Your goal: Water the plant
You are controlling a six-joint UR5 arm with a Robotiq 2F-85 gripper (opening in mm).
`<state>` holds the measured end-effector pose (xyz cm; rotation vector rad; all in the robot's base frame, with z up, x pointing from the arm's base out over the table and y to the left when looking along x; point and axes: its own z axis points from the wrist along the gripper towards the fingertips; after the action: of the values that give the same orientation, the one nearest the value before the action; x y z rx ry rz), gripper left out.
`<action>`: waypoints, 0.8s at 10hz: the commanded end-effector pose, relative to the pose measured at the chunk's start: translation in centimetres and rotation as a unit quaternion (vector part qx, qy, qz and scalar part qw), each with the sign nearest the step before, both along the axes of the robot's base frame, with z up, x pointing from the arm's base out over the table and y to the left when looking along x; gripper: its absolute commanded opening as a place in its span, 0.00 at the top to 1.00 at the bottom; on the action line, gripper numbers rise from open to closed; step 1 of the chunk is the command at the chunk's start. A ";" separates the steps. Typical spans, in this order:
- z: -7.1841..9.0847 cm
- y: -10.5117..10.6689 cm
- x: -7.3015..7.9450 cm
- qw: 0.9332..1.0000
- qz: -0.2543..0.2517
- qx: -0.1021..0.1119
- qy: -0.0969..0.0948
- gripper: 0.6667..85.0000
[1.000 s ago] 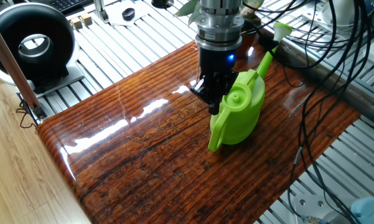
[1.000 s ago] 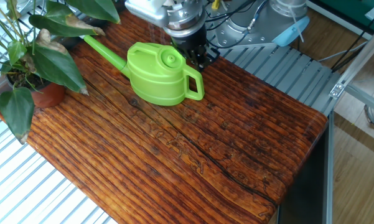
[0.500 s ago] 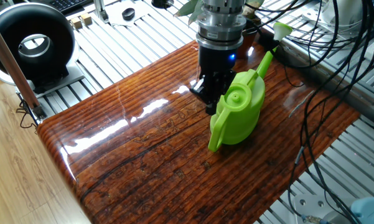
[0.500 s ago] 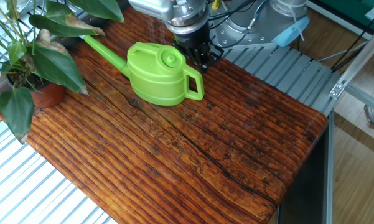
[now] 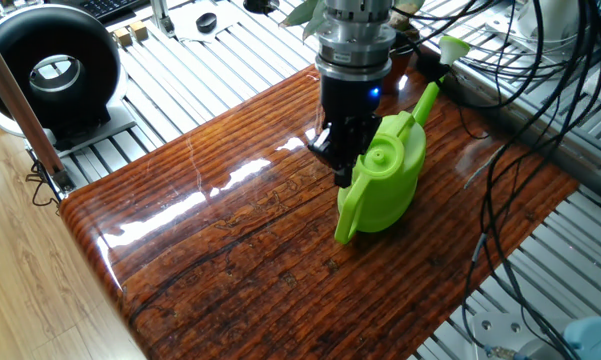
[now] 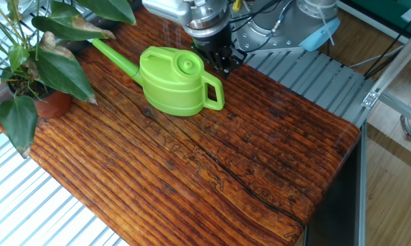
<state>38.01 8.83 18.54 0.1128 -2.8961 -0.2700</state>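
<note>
From my remote seat I saw the gripper [image 5: 344, 163] hanging well above the tabletop by the watering can [image 5: 383, 183], on the side of the can away from the plant [image 6: 37, 65] and near the top of its handle [image 6: 217, 94]. The dark fingers pointed down at the tabletop [image 5: 230, 250], and I could not tell whether the jaws stood apart or together, because they merged into a dark mass in both fixed views. I could not tell either if they touched the can; they held nothing that I could make out.

The watering can stood upright on the tabletop. Its long axis ran from the looped handle through the body to the spout [image 6: 116, 58], and the spout pointed toward the plant. In the other fixed view the spout's far end was lost under a leaf.

The plant sat in its reddish-brown pot [image 6: 52, 104] at the corner of the tabletop, well apart from the gripper, with the can between them. Its broad leaves drooped over the tabletop's edge and toward the spout.

On the handle side of the can the striped wood lay bare all the way to the far edges. Past the can, a tangle of black cables [image 5: 520, 90] hung beyond the tabletop's edge, and a round black fan [image 5: 52, 72] stood off the tabletop on the slatted frame.
</note>
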 end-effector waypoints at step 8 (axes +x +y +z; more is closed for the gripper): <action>-4.9 5.5 5.0 0.998 0.051 0.010 0.026 0.99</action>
<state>43.50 12.65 15.00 0.2034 -2.8872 -0.2747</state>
